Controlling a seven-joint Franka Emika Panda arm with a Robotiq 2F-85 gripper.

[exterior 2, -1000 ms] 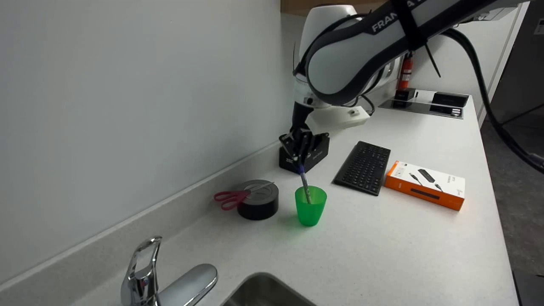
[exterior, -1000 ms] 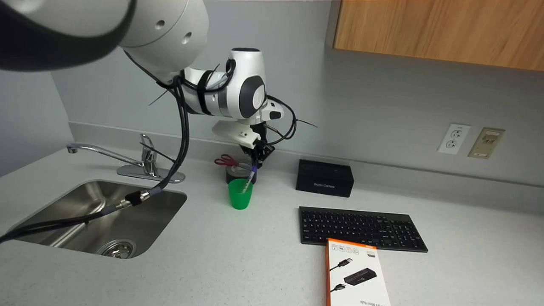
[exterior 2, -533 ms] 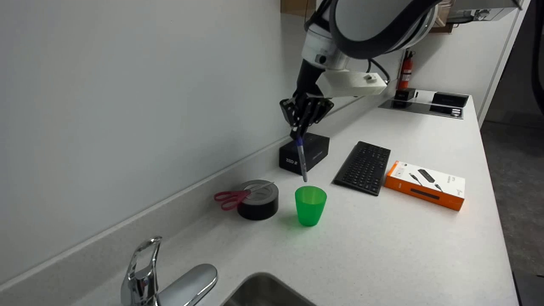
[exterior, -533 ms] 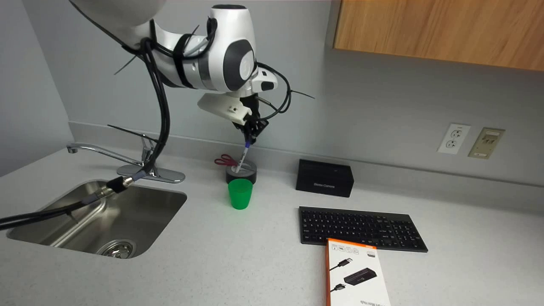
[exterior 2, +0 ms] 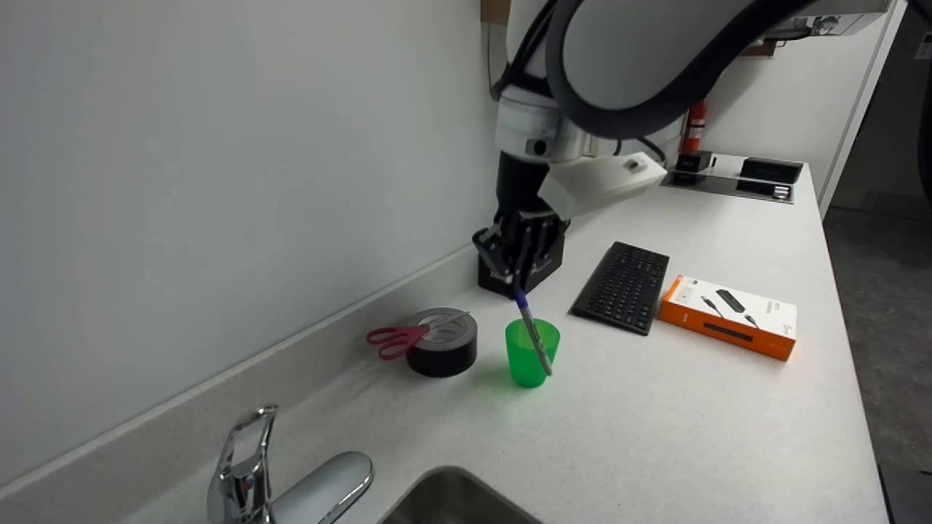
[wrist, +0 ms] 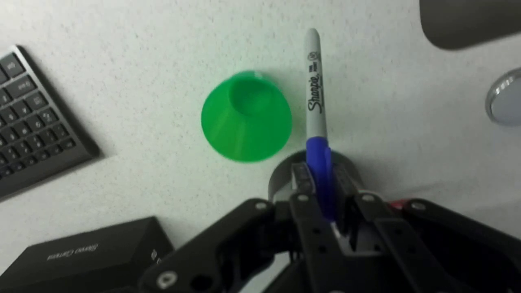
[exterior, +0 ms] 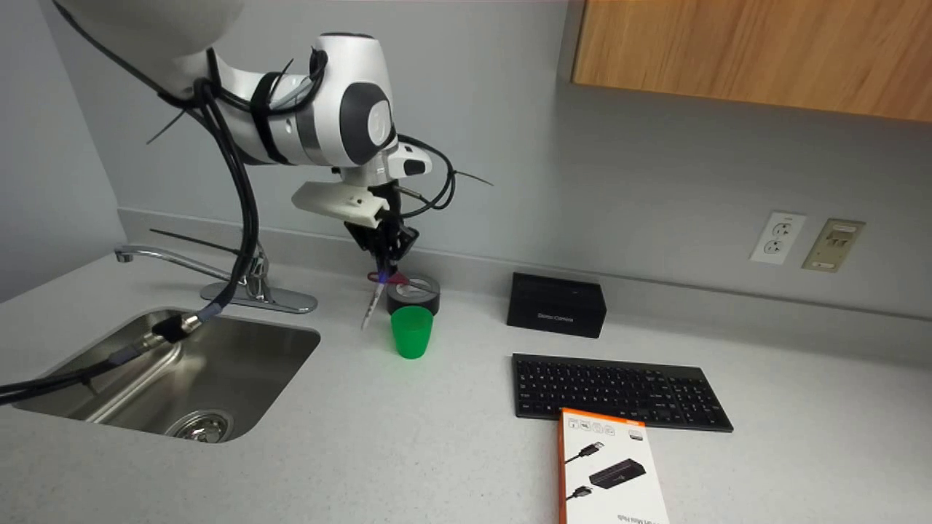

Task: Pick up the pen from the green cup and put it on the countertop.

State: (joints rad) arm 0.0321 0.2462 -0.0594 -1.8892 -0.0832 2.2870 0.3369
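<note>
The black claw (wrist: 321,183) is closed on the cap end of a slim grey, blue-capped pen (wrist: 316,120). Tilted, it is held just beside the small bright green plastic cup (exterior: 412,333), near the wall-side edge of the smooth light grey countertop (exterior: 408,437).

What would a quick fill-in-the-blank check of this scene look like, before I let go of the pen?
The jaws hold the pen by its cap, coloured ____.
In the wrist view, the green cup appears to the ____ of the pen.
The number of pens inside the green cup is ____.
The brand name on the pen's barrel reads ____.

Missing words: blue; left; zero; Sharpie.
</note>
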